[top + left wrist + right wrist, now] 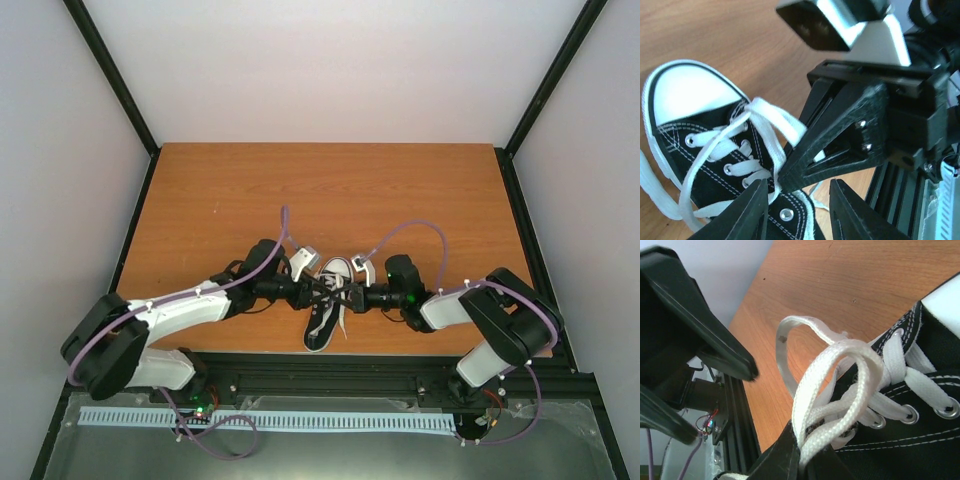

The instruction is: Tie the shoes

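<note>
Left claw (797, 207) fingers apart, gripping nothing, just above the shoe (325, 315). Shoe sits on the table (330, 190) near its front edge, between both claws. Right claw (800, 462) clamped on a loop of laces (840, 360).

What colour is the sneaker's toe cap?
White toe cap, best seen in the left wrist view.
</note>
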Robot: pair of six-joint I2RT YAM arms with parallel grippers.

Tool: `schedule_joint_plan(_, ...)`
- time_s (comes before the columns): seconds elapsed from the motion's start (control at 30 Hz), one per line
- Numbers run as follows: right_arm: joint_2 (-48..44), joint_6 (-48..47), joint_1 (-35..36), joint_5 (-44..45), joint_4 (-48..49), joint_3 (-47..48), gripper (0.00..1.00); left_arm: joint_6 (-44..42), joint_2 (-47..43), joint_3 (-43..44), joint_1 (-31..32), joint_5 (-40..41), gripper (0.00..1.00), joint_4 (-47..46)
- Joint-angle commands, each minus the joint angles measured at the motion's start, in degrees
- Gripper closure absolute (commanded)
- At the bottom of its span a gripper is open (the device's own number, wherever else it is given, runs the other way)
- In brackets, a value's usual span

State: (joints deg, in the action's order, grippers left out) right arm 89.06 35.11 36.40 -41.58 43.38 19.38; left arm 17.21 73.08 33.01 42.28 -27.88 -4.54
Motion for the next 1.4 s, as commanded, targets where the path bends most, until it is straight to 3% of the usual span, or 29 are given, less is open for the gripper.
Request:
schedule_joint_plan(0.0,1.5,2.7,0.1,-0.5,5.1,-0.5,0.97,-3.8,3.9,2.0,0.5,-2.7,0.64,-2.8)
schedule_joint_plan(0.4,1.6,4.9,-0.9,-1.9,4.5,-0.3,0.97,-5.7,10.3,2.0,0.9,-0.7,0.65,-5.4)
schedule_joint_plan(0.83,2.3,5.1,-1.7,-3.0,4.7,-0.2,0.97,-6.1,13.1,2.9,1.5,-1.5,0.80,-5.4)
schedule_joint_plan(1.17,2.0,5.1,-2.5,-4.0,4.7,-0.3,0.97,-6.2,12.3,2.0,1.5,-1.1,0.65,-4.7)
schedule_joint_plan(1.37,2.8,5.3,-3.1,-4.8,4.9,-0.3,0.97,-6.1,11.6,1.3,1.5,-1.9,0.67,-4.9)
